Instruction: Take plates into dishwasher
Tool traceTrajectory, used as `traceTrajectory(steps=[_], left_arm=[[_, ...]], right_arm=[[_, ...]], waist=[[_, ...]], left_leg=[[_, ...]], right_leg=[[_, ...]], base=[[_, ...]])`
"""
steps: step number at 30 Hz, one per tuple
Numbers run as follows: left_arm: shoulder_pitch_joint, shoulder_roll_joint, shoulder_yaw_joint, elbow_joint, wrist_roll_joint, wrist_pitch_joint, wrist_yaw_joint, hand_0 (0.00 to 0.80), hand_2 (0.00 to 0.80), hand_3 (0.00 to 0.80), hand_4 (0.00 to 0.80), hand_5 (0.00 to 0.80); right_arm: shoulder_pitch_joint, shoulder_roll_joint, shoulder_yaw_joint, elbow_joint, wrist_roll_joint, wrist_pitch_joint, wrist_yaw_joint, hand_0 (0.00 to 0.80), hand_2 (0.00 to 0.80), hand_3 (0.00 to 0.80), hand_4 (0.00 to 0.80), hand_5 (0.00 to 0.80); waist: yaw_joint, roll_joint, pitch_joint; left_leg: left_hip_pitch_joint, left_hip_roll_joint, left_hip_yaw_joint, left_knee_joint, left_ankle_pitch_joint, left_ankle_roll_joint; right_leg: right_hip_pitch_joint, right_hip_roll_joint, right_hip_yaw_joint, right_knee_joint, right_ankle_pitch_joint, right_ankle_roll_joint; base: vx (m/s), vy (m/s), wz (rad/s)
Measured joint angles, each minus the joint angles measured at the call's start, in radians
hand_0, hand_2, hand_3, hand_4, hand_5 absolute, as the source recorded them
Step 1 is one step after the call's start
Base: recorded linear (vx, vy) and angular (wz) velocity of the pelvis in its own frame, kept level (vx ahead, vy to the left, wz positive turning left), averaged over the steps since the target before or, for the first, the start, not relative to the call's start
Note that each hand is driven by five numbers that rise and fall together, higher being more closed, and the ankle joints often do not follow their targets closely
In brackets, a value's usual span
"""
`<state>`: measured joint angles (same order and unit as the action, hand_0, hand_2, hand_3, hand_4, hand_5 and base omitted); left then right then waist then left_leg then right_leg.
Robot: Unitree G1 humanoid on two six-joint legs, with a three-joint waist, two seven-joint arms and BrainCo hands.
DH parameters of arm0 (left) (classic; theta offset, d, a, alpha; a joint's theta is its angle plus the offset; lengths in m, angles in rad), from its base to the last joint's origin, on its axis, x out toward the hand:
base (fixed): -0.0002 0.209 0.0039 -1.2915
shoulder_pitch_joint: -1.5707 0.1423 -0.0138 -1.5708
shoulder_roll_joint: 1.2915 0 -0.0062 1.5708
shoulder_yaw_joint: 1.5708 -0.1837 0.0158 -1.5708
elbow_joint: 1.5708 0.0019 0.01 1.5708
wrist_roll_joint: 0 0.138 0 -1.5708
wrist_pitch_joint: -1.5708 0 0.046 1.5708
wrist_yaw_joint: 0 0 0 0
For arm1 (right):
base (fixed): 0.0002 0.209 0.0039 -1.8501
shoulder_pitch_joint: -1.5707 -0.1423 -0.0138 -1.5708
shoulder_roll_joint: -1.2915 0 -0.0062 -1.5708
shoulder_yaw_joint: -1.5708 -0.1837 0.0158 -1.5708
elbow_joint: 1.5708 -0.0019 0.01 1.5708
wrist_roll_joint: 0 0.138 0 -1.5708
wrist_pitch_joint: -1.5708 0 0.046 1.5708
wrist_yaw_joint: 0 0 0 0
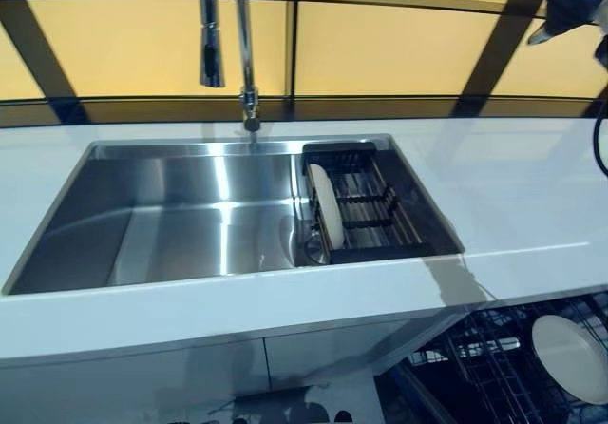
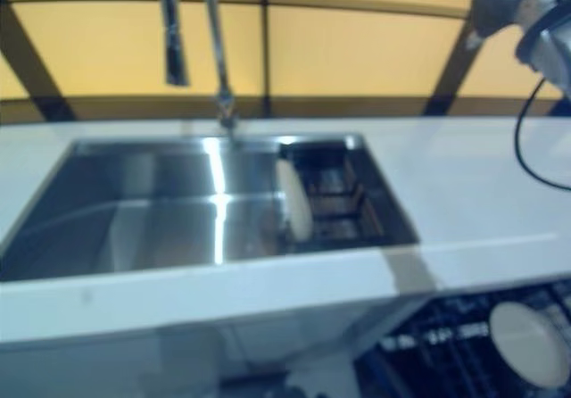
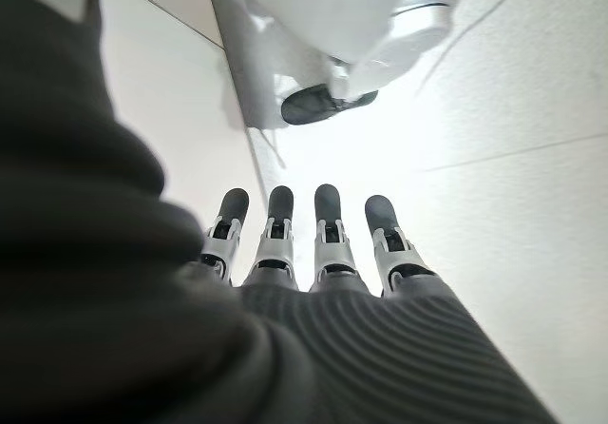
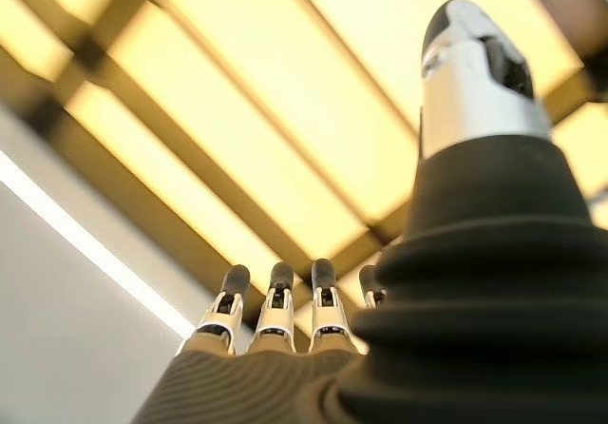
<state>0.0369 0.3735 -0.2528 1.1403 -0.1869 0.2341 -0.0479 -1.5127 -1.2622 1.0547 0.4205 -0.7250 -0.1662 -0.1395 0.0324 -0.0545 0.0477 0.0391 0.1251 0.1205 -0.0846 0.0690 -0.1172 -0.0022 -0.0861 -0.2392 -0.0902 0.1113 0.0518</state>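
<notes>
A white plate (image 1: 323, 210) stands upright in a black dish rack (image 1: 375, 210) at the right end of the steel sink (image 1: 171, 224). Another white plate (image 1: 572, 357) lies in the open dishwasher's dark wire rack (image 1: 484, 367) at the lower right, below the counter. My right hand (image 1: 565, 6) is raised high at the top right, above the counter and far from both plates. In the right wrist view its fingers (image 4: 275, 319) are straight and hold nothing. My left hand (image 3: 328, 243) shows only in the left wrist view, with straight fingers, empty, hanging over the pale floor.
A chrome faucet (image 1: 244, 44) rises behind the sink's middle. A white counter (image 1: 513, 196) surrounds the sink, with a yellow panelled wall behind it. White cabinet fronts (image 1: 190, 376) run below the counter, left of the dishwasher.
</notes>
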Motion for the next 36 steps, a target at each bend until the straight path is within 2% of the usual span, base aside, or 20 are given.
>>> traceTrajectory(steps=[1, 3, 7, 15, 20, 36], left_arm=[[-0.001, 0.0, 0.001, -0.002, -0.004, 0.003, -0.001, 0.0, 0.0, 0.0, 0.0, 0.0], [-0.002, 0.0, 0.002, -0.003, -0.004, 0.017, -0.002, 0.0, 0.0, 0.0, 0.0, 0.0], [-0.007, 0.0, 0.003, -0.014, -0.004, 0.04, -0.003, 0.0, 0.0, 0.0, 0.0, 0.0], [-0.057, 0.002, 0.021, -0.035, -0.005, 0.057, -0.02, 0.0, 0.0, 0.0, 0.0, 0.0], [-0.085, 0.006, 0.022, -0.039, -0.005, 0.056, -0.022, 0.0, 0.0, 0.0, 0.0, 0.0], [-0.105, 0.038, 0.031, -0.059, -0.046, 0.058, -0.022, 0.0, 0.0, 0.0, 0.0, 0.0]], right_arm=[[0.0, 0.006, 0.006, -0.012, -0.02, -0.015, 0.002, 0.0, 0.0, 0.0, 0.0, 0.0], [-0.001, 0.032, 0.006, -0.016, -0.047, -0.037, 0.006, 0.0, 0.0, 0.0, 0.0, 0.0], [-0.003, 0.078, 0.006, -0.027, -0.071, -0.05, 0.049, 0.0, 0.0, 0.0, 0.0, 0.0], [-0.004, 0.081, 0.019, -0.034, -0.128, -0.069, 0.072, 0.0, 0.0, 0.0, 0.0, 0.0], [-0.005, 0.081, 0.019, -0.06, -0.13, -0.071, 0.079, 0.0, 0.0, 0.0, 0.0, 0.0], [-0.004, 0.116, 0.018, -0.089, -0.149, -0.076, 0.088, 0.0, 0.0, 0.0, 0.0, 0.0]], waist=[[0.014, 0.0, 0.004], [0.015, -0.001, 0.018], [0.028, -0.007, 0.052], [0.045, -0.015, 0.134], [0.064, -0.012, 0.169], [0.065, -0.015, 0.209]], left_leg=[[0.0, -0.002, -0.003, 0.0, 0.0, 0.0], [0.0, -0.004, -0.016, 0.0, 0.002, 0.001], [-0.022, -0.004, -0.029, 0.0, 0.007, 0.003], [-0.081, -0.009, -0.068, 0.002, 0.029, 0.0], [-0.086, -0.009, -0.069, 0.001, 0.029, 0.0], [-0.104, -0.009, -0.068, 0.001, 0.029, -0.001]], right_leg=[[0.001, 0.0, -0.001, 0.0, -0.001, 0.001], [0.009, -0.003, -0.016, 0.0, -0.003, 0.004], [0.002, -0.005, -0.027, 0.0, -0.003, 0.004], [-0.042, -0.003, -0.062, 0.004, 0.004, -0.003], [-0.046, -0.003, -0.066, 0.004, 0.004, -0.003], [-0.062, -0.003, -0.066, 0.004, 0.004, -0.003]], base=[[0.057, 0.039, 0.12], [0.024, 0.025, 0.16], [-0.056, 0.003, 0.1], [-0.062, -0.003, 0.13], [-0.011, 0.007, 0.01], [-0.029, 0.007, 0.0]])
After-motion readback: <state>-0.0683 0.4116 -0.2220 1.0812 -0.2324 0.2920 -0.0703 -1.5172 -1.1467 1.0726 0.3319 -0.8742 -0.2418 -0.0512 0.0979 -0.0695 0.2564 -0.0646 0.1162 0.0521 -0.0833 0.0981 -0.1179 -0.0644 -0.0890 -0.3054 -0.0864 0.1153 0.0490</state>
